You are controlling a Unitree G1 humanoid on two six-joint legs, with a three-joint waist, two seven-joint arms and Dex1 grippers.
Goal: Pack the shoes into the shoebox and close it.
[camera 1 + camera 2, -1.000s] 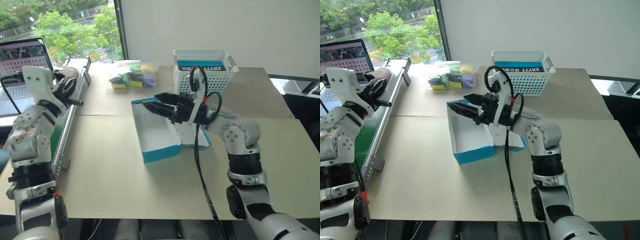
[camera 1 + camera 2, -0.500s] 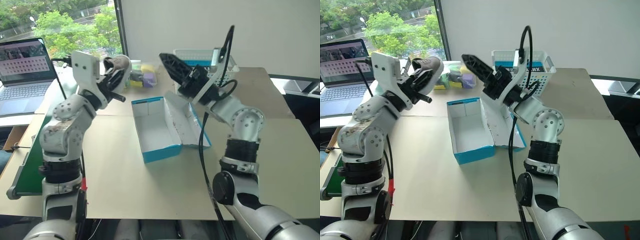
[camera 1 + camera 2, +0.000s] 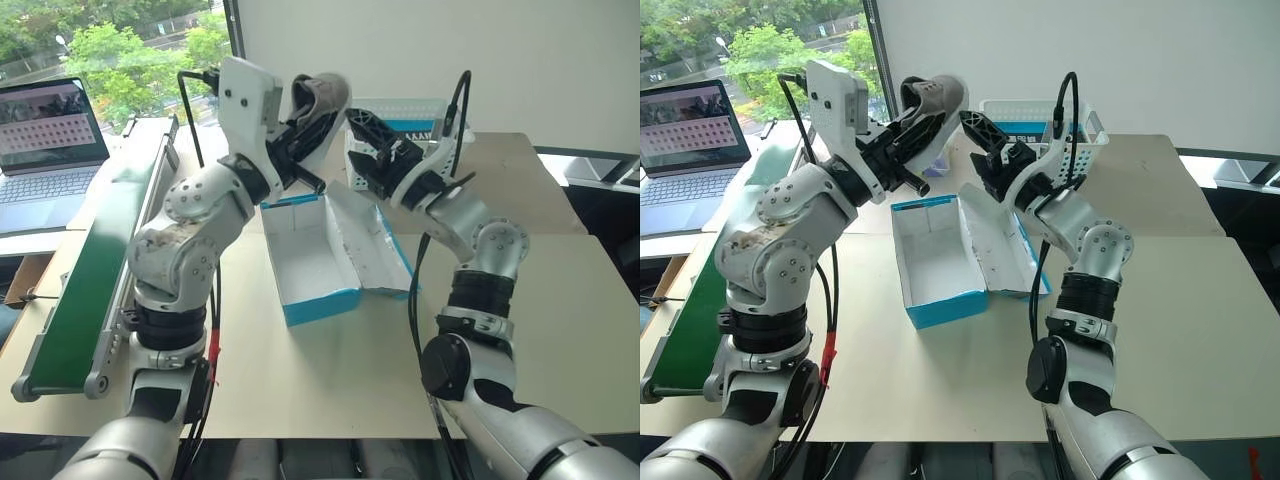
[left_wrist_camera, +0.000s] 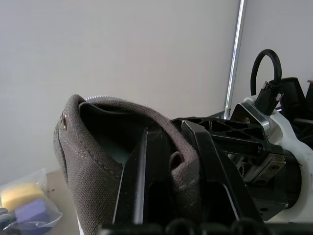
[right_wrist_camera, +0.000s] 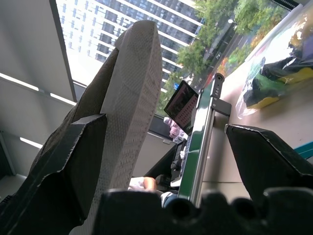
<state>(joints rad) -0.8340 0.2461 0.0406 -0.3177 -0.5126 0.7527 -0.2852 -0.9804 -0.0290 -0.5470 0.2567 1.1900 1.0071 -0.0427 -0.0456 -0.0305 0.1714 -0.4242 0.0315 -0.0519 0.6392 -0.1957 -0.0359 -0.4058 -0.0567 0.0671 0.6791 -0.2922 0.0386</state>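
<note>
While my left gripper (image 3: 925, 112) pinches one shoe (image 3: 935, 97) above the open, empty shoebox (image 3: 940, 270), my right gripper (image 3: 982, 140) gapes wide, holding nothing; packing and closing remain.

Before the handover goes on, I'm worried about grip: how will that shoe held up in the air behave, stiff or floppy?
Probably soft: the shoe's canvas collar bunches where the left gripper pinches it. It looks light, held aloft by that edge alone. Its sole seems firmer, keeping its shape beside the open right gripper, so it may swing rather than fold.
</note>
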